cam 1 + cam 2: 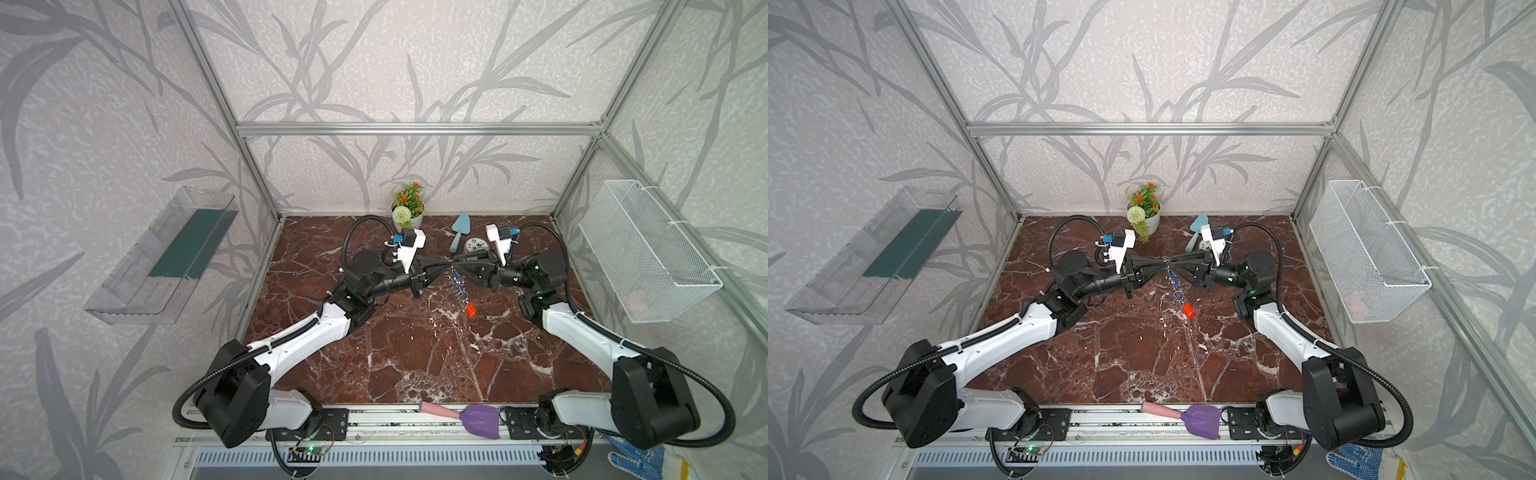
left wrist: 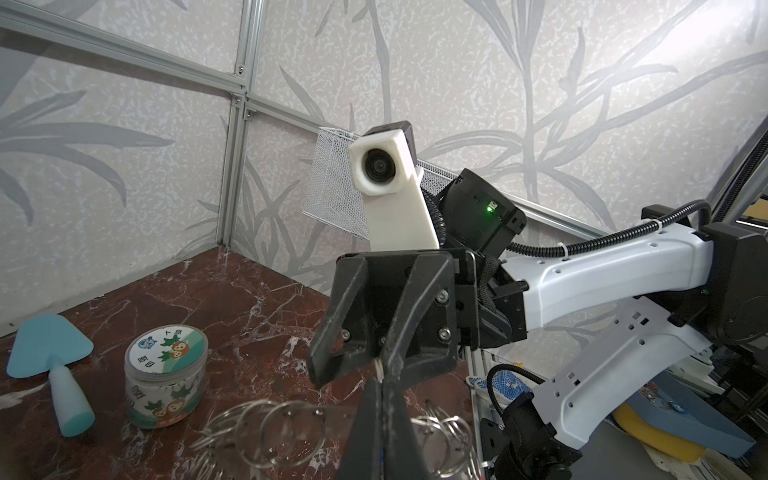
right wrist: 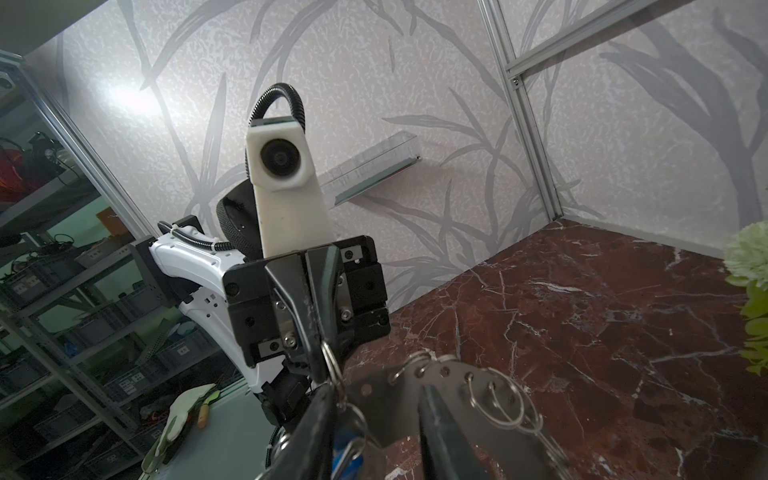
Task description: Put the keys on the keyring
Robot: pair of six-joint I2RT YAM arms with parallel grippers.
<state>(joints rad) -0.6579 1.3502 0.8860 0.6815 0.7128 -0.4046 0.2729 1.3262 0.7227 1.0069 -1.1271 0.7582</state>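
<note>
In both top views my two grippers meet tip to tip above the middle of the marble floor. The left gripper [image 1: 445, 262] [image 1: 1164, 263] is shut on a split ring of the keyring [image 1: 457, 286] [image 1: 1176, 287], which hangs edge-on below the tips. In the left wrist view its fingers [image 2: 380, 376] pinch that wire ring. The right gripper [image 1: 458, 260] [image 3: 378, 390] is open; its fingers straddle the grey plate [image 3: 451, 376], one finger against a split ring. A blue key [image 3: 345, 444] hangs on the ring. The orange-red key [image 1: 470, 309] [image 1: 1188, 310] dangles lowest.
At the back stand a flower pot [image 1: 408, 210], a teal trowel [image 1: 458, 230] and a printed tin [image 2: 166, 382]. A purple scoop [image 1: 478, 419] lies on the front rail. A wire basket [image 1: 648, 253] hangs on the right wall, a clear shelf [image 1: 166, 257] on the left.
</note>
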